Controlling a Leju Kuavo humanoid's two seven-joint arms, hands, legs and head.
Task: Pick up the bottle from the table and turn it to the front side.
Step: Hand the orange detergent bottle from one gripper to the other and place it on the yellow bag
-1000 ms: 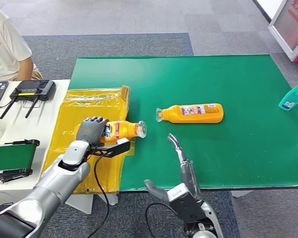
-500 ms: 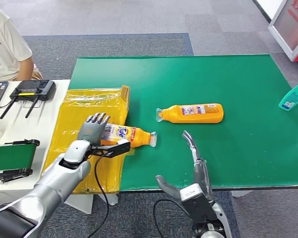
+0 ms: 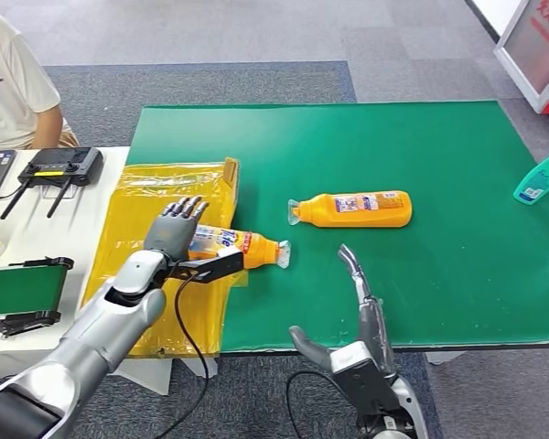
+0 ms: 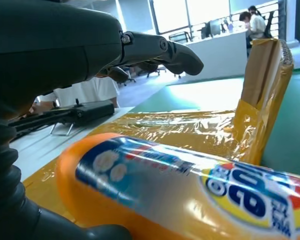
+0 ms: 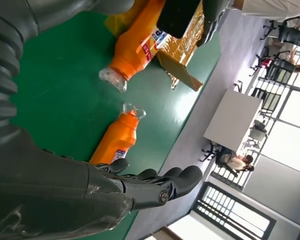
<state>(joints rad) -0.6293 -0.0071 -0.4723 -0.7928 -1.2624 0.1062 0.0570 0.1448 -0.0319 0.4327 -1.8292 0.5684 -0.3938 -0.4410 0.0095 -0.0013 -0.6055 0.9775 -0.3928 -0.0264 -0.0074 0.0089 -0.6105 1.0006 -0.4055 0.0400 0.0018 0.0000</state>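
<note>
Orange plastic bottle with a glossy blue-and-yellow label (image 3: 237, 244) lies on its side at the edge of the green felt-like table mat (image 3: 424, 155), its clear cap pointing right and its base over the crinkled yellow plastic bag (image 3: 147, 201). The left hand (image 3: 171, 233) rests above the base, fingers spread, gripping nothing. The right hand (image 3: 358, 315) hovers with fingers apart near the front edge. A second, smooth orange bottle (image 3: 354, 208) lies beyond.

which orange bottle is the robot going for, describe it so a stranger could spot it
Start at the green table mat, then go to the crinkled yellow plastic bag on its left edge. The orange plastic bottle with the blue-lettered label lies there on its side under the left hand; the plainer orange bottle lies alone mid-mat.
</note>
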